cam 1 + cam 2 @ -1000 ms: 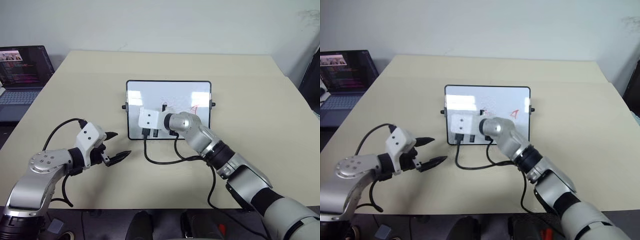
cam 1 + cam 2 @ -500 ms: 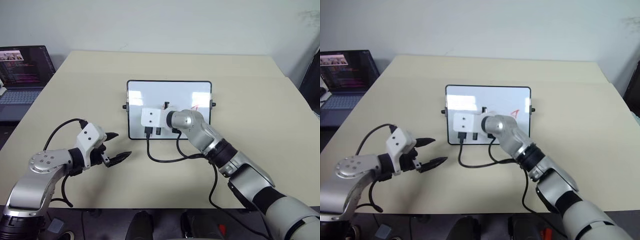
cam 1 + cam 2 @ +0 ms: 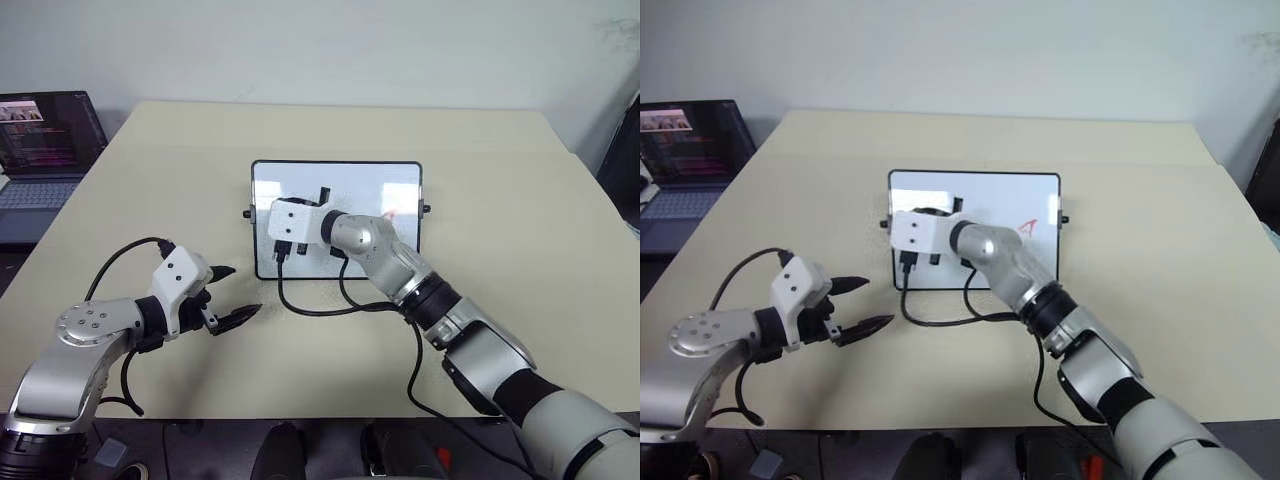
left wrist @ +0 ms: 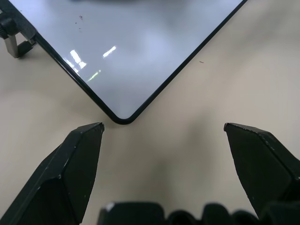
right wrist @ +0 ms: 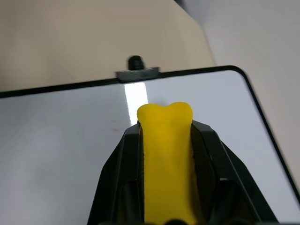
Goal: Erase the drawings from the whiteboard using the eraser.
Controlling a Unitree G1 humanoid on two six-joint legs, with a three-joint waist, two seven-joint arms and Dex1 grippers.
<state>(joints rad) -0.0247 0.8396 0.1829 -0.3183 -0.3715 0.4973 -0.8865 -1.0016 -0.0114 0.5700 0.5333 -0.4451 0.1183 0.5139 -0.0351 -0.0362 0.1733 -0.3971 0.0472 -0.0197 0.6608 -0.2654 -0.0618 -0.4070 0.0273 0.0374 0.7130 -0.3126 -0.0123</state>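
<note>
The right gripper (image 5: 166,154) pinches the eraser (image 5: 166,159) over the whiteboard (image 3: 370,185), its long axis pointing toward the board's knobbed short edge. The left gripper (image 4: 164,136) stands spread beside the board's corner.

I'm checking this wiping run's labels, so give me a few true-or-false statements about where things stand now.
1. The right pincer is shut on the eraser. True.
2. The left pincer grips the whiteboard by its frame. False: it is open, over the table near the board's corner, holding nothing.
3. A red drawing shows on the board's right part. True.
4. The eraser lies loose on the table. False: it is clamped between the right pincer's fingers above the board.
5. A laptop sits at the table's far left. True.
</note>
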